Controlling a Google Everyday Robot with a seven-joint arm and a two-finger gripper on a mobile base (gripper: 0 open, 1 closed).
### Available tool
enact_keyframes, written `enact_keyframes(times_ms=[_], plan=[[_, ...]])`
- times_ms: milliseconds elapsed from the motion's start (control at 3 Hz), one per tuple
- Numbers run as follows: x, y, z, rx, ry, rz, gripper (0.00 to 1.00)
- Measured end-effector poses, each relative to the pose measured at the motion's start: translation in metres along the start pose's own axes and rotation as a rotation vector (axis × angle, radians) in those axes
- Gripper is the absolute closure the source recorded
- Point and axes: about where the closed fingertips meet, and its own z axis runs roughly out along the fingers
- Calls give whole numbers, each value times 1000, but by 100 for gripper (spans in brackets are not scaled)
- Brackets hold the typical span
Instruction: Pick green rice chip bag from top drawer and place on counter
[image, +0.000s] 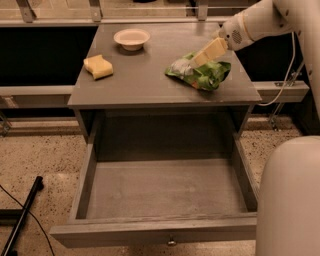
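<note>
Far left, low on the speckled floor (40, 150): a black bar (22, 216) lies slanted, with a thin cable (37, 231) curling beside it. Up on the counter (145, 82), left side, a yellow sponge (98, 66) sits flat near the left edge. Just right of it and further back there's a small pale bowl (131, 38), upright, well apart from the sponge.

Centre, below the counter: the top drawer (165, 232) is pulled out wide twd the camera, grey floor and side walls in plain view, small round knob (171, 242) at front centre.

Moving right: the green rice chip bag (207, 76) is on the counter, right half, nr the front right corner. It's lying crumpled, with its white/grey label end pointing left. So the bag's out of the drawer and resting on top.

The gripper (197, 59), pale yellow, slants down from upper right. Its tip is over the bag's label end. Clamped or let go? Can't tell from this angle. The white arm (255, 22) runs off behind it to the top right corner.

Far right: a thin cord (291, 75) hangs past the counter's side, and the robot's white body (290, 200) fills the lower right.
</note>
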Motion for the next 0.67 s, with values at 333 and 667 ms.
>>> enact_keyframes(times_ms=[333, 667], plan=[[-7, -7, 0, 124, 103, -201, 0], [3, -6, -17, 217, 129, -373, 0]])
